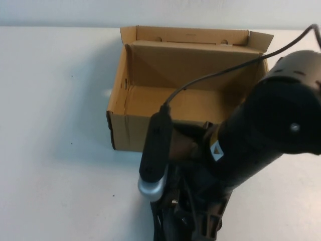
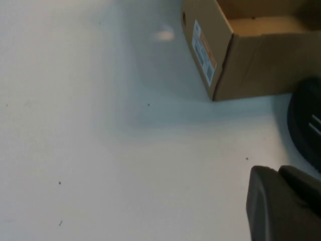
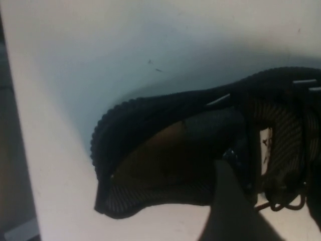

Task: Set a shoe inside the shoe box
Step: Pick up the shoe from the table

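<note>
The right hand (image 3: 225,201) is down over the shoe (image 3: 165,160) near the front edge of the table (image 1: 55,140), just in front of the shoe box (image 1: 185,85). In the right wrist view one dark finger (image 3: 230,206) reaches into the shoe's opening, against the collar, but the other finger is hidden, so I cannot tell whether the hand has closed on the shoe or not. From the high view the bulky right arm (image 1: 271,125) blocks most of this spot; only a dark mass shows below it at the front edge.

The shoe is black mesh with a ridged dark sole edge and small silvery accents near the laces. It lies on the white table, outside the box.

The shoe box is brown cardboard, open at the top, its lid flaps standing up toward the far edge of the table. Its inside looks bare. A small printed label (image 2: 203,50) shows on one end wall.

The left hand (image 2: 281,206) is held high over the table toward the front left of the box, only a dark part of it in its own view; it is shut on nothing.
</note>
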Available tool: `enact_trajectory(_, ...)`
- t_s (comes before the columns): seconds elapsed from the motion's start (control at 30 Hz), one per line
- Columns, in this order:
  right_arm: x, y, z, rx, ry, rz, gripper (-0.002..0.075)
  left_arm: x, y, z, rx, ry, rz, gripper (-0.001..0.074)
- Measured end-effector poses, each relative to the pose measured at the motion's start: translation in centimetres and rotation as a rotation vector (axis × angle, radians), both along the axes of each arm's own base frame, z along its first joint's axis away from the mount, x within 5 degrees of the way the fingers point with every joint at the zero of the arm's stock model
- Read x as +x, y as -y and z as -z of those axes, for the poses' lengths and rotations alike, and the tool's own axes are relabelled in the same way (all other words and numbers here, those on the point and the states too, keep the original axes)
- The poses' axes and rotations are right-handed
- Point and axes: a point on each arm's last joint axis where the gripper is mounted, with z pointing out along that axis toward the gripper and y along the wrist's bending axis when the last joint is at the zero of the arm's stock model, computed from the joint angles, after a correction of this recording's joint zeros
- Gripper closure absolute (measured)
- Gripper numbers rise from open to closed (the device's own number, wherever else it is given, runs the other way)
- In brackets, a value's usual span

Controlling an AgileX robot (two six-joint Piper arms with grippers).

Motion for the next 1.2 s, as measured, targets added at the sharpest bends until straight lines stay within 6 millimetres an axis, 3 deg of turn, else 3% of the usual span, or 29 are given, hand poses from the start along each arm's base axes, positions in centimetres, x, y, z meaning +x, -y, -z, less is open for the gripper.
enact_trajectory(0.37,2.0,-2.0,4.2,-0.137,0.001,0.008,0.0421,0.0,0.0,0.4,0.015,-0.047,0.006,0.0736)
enact_trajectory(0.6,3.4,-2.9,6.8,-0.196,0.001,0.107,0.0426,0.0,0.1,0.4,0.015,-0.047,0.008,0.0736)
enact_trajectory(0.7,4.0,-3.0,7.7,-0.233,0.018,0.16,0.0478,0.0,0.1,0.4,0.015,-0.047,0.008,0.0736)
enact_trajectory(0.77,4.2,-3.0,8.1,-0.25,0.022,0.176,0.0562,0.0,0.1,0.3,0.008,-0.049,0.011,0.0736)
enact_trajectory(0.87,4.1,-3.0,8.0,-0.264,0.013,0.188,0.0683,-0.1,0.2,0.3,-0.006,-0.053,0.018,0.0736)
enact_trajectory(0.93,4.2,-3.1,7.6,-0.275,0.007,0.192,0.0715,-0.1,0.2,0.3,-0.008,-0.054,0.019,0.0736)
enact_trajectory(1.2,4.3,-4.7,2.2,-0.131,-0.064,0.288,0.0732,-0.2,0.3,0.5,-0.006,-0.08,0.024,0.0736)
